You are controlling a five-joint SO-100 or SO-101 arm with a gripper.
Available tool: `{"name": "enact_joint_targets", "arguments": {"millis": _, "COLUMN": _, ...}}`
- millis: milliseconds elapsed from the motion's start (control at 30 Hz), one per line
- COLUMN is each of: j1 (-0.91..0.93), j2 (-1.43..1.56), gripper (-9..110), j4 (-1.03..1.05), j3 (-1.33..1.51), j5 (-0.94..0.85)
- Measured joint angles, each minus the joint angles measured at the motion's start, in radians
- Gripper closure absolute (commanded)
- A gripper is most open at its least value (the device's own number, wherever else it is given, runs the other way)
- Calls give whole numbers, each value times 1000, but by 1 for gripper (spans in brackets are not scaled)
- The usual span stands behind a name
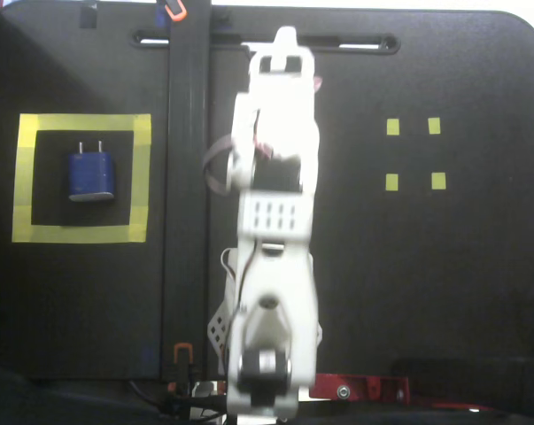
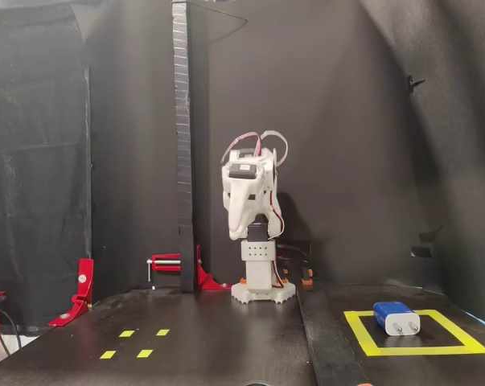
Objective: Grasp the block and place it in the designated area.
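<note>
Fixed view from above: small dark-blue rounded block with metal prongs lying inside the yellow-tape square frame, black margin all round, white arm's gripper well right of frame, finger state unreadable; fixed view from the front: block within frame, open black table left of it, no legible writing.

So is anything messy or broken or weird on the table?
Nothing stands out. The block lies flat inside the designated area, slightly off-centre but well within the yellow tape. The four small yellow squares sit in a tidy grid. The arm is folded up, away from everything.
</note>
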Motion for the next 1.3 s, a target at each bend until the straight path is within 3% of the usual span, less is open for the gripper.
{"name": "enact_joint_targets", "arguments": {"millis": 700, "j1": -26, "j2": 558, "gripper": 101, "j4": 25, "j3": 528, "j5": -9}}
{"name": "enact_joint_targets", "arguments": {"millis": 1300, "j1": -37, "j2": 609, "gripper": 101, "j4": 279, "j3": 558, "j5": -17}}
